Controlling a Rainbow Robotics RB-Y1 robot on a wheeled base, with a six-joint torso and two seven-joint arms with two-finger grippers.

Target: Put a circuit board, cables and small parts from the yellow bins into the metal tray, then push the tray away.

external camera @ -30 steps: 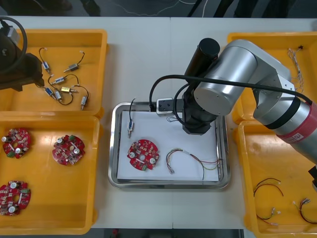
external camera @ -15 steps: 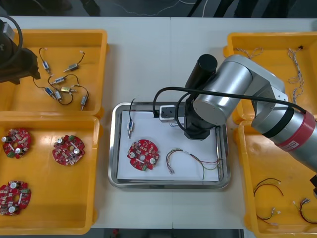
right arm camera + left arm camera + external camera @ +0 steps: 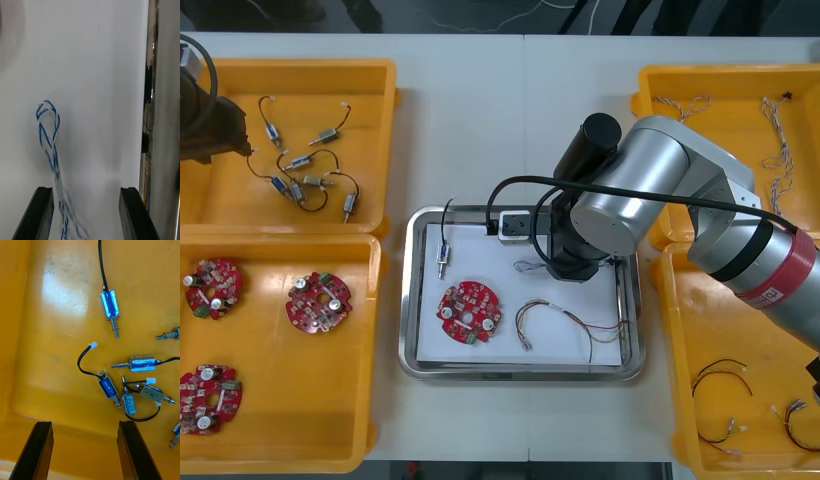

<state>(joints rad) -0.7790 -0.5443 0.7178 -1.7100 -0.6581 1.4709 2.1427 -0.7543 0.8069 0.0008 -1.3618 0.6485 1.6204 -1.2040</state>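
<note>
My right arm (image 3: 620, 190) reaches over the far side of the metal tray (image 3: 412, 300). Its gripper (image 3: 87, 213) stands open just above the tray's white inside. A twisted blue and white cable (image 3: 48, 138) lies loose on the white surface, trailing past one finger (image 3: 41, 210); it also shows beside the wrist (image 3: 530, 266). In the tray lie a round red circuit board (image 3: 467, 312), a small metal part (image 3: 442, 256) with a black lead, and a red and yellow cable (image 3: 565, 320). My left gripper (image 3: 85, 450) hangs open over small metal parts (image 3: 108, 386) in the far left bin (image 3: 370, 80).
The near left bin (image 3: 280, 400) holds several red boards. The far right bin (image 3: 720, 90) holds twisted cables, and the near right bin (image 3: 740, 330) holds red, yellow and black cables. The tray's shiny wall (image 3: 165, 112) rises close beside my right gripper's other finger.
My right gripper has opened and let go of the blue and white cable, which now lies in the tray. My left arm has drawn back toward the left edge.
</note>
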